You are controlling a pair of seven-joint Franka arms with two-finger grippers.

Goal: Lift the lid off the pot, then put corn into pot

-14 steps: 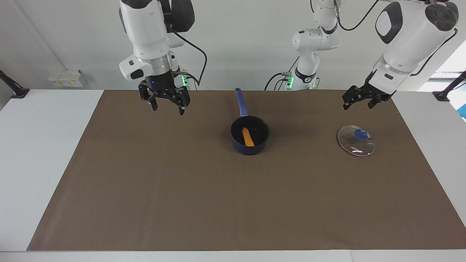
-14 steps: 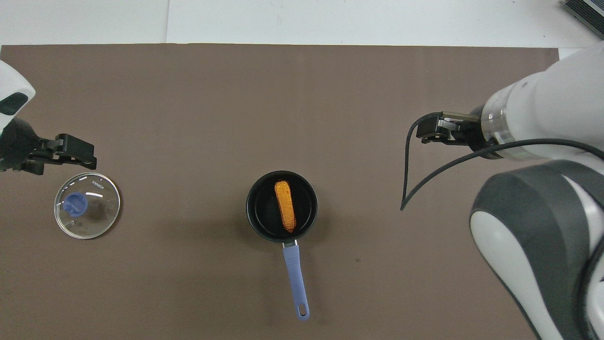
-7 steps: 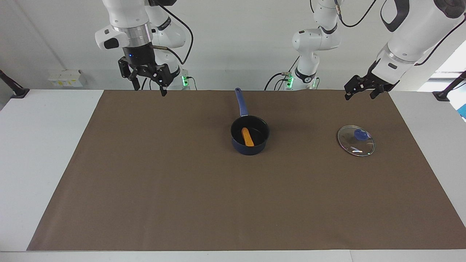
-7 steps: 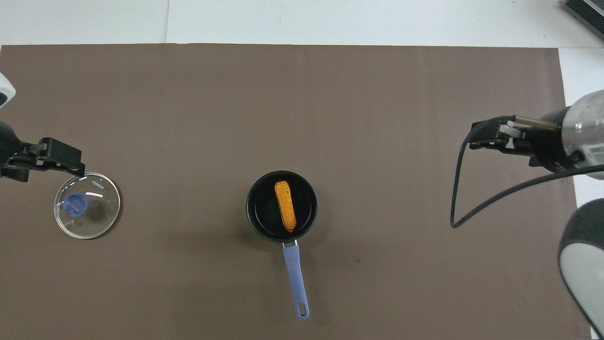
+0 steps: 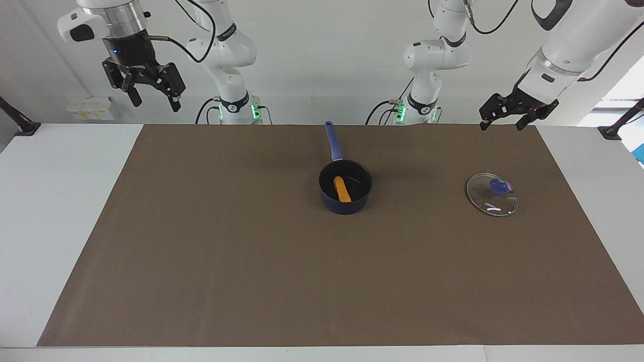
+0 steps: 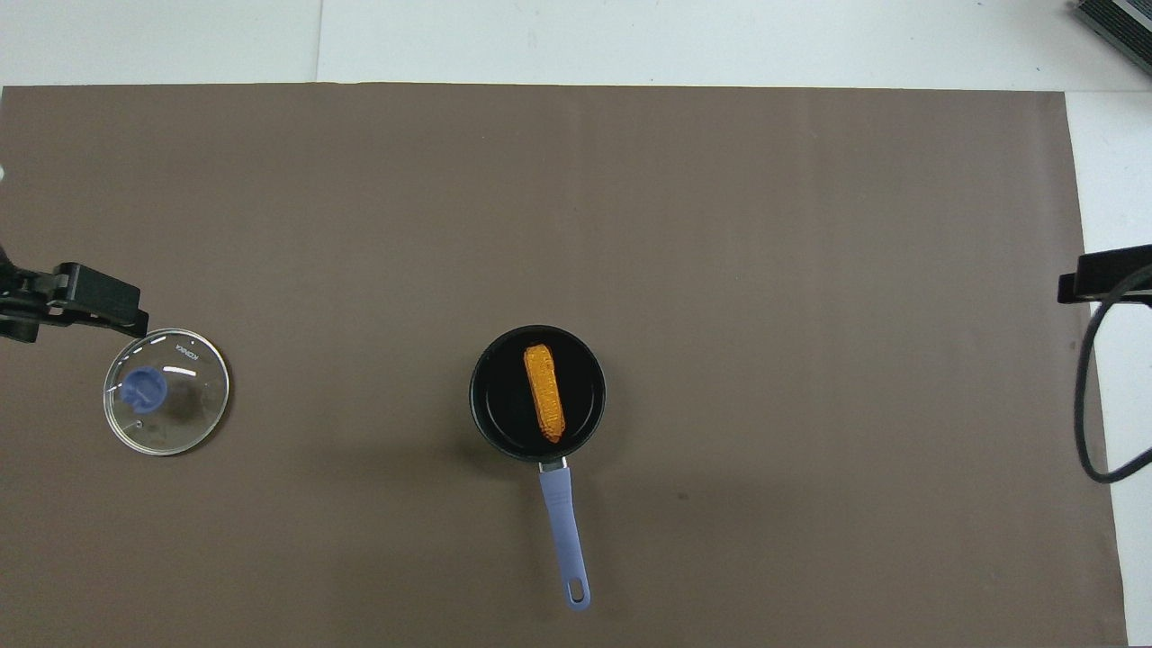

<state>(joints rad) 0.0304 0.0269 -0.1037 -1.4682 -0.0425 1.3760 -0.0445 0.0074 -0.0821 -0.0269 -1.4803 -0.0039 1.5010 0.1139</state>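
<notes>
The navy pot [image 5: 345,193] [image 6: 537,393] stands mid-mat, its blue handle toward the robots. The orange-yellow corn [image 5: 342,189] [image 6: 544,392] lies inside it. The glass lid [image 5: 491,194] [image 6: 166,391] with its blue knob lies flat on the mat toward the left arm's end. My left gripper [image 5: 503,118] [image 6: 99,306] is open and empty, raised over the mat's edge near the lid. My right gripper [image 5: 153,97] is open and empty, high over the white table at the right arm's end; only its tip [image 6: 1080,279] shows in the overhead view.
A brown mat [image 5: 251,251] covers most of the white table [image 5: 50,201]. A black cable [image 6: 1093,396] hangs from the right arm at the mat's edge. Small boxes [image 5: 90,108] sit at the wall by the right arm's end.
The right gripper rose and swung outward from over the mat to high off its end. The left gripper lifted slightly and drew back from the lid. Pot, corn and lid stayed put.
</notes>
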